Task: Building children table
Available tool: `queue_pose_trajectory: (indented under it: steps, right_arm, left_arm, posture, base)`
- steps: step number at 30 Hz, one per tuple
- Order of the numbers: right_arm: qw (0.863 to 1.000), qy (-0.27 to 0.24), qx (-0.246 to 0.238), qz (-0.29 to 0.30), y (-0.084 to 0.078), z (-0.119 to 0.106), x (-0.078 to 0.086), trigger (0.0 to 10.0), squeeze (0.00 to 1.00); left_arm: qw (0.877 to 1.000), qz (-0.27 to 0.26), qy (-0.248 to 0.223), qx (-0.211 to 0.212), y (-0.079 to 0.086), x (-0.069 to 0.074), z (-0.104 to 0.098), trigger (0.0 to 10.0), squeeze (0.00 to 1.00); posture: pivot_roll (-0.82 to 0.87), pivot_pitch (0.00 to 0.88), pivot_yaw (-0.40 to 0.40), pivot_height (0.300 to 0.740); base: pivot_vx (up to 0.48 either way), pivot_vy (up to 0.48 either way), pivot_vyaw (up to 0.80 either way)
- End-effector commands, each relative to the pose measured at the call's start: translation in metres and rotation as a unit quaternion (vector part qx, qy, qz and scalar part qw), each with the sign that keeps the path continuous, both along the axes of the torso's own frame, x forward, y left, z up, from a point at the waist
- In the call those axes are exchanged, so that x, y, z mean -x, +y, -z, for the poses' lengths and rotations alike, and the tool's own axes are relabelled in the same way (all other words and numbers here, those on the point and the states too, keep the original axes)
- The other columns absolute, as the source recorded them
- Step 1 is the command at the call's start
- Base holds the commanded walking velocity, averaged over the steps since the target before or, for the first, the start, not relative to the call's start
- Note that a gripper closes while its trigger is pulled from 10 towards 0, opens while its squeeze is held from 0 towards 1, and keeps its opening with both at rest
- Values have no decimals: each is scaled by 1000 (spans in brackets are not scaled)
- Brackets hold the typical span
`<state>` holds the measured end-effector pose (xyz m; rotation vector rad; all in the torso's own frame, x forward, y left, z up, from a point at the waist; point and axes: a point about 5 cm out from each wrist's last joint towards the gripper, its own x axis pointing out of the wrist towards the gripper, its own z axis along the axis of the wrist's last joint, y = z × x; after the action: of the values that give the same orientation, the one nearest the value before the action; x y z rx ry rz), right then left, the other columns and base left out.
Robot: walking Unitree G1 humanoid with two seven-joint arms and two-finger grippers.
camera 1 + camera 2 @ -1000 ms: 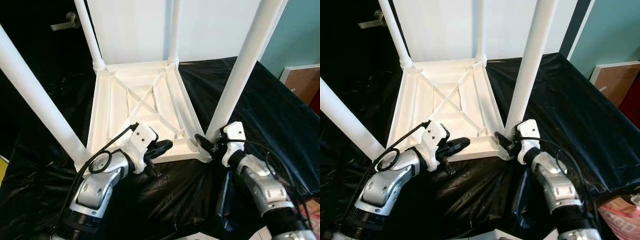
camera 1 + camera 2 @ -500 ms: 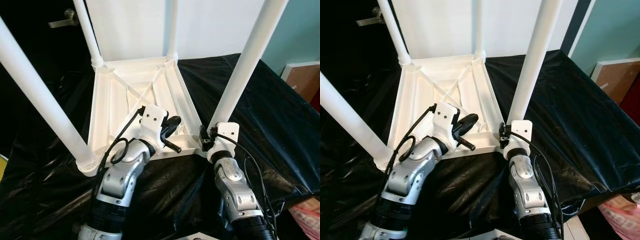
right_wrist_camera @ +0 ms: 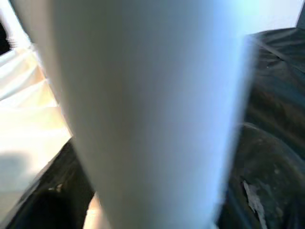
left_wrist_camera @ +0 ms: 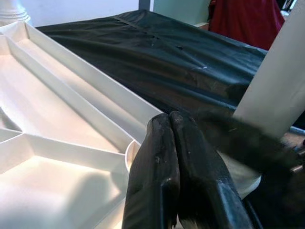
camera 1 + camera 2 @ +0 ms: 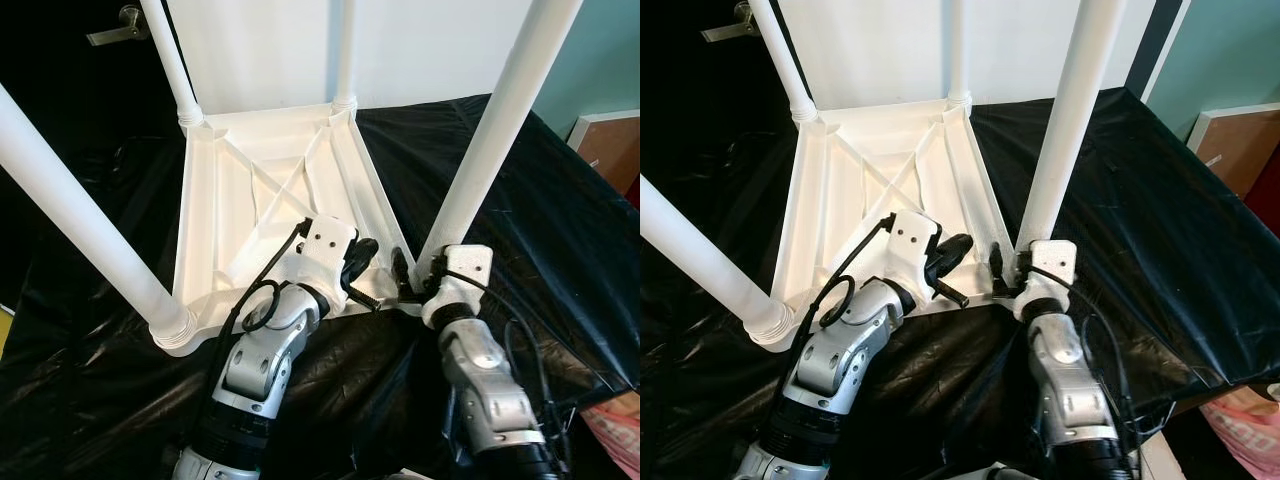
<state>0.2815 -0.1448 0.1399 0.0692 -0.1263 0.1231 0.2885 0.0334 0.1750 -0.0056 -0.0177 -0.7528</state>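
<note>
Children's table (image 5: pixel 250 200), white plastic, lies inverted on black sheeting (image 5: pixel 560 220) so its 4 legs point up for fitting. Right gripper (image 5: pixel 405 283) sits at the base of the near right leg (image 5: pixel 490 130), likely steadying or seating it; finger state cannot be told. Left gripper (image 4: pixel 174 157), fingers pressed together and empty, hovers just inside the near rim.

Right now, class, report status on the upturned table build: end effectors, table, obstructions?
Left end effector shut, empty, over tabletop near corner. Right end effector at near-right leg base, grip unclear. Four legs up. Black sheet beneath.
</note>
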Motion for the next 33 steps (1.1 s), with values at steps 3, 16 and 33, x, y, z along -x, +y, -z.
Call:
queue_pose_trajectory:
  steps: [3,16,33]
  right_arm:
    - [998,7,6,-70,-5,0,2,10000,459]
    - [965,14,101,-241,-8,-3,-14,10000,0]
    - [954,51,128,-268,-22,10,-27,0,0]
  left_arm:
    - [1000,-22,3,-17,1,-1,4,10000,0]
    - [998,-12,-10,-54,0,3,10,10000,0]
    - [998,-14,-30,-61,-3,1,8,10000,0]
  posture:
    - [-71,87,3,740]
    - [-48,72,-7,740]
    - [-55,37,-32,740]
  base:
    - [0,0,0]
    - [0,0,0]
    - [0,0,0]
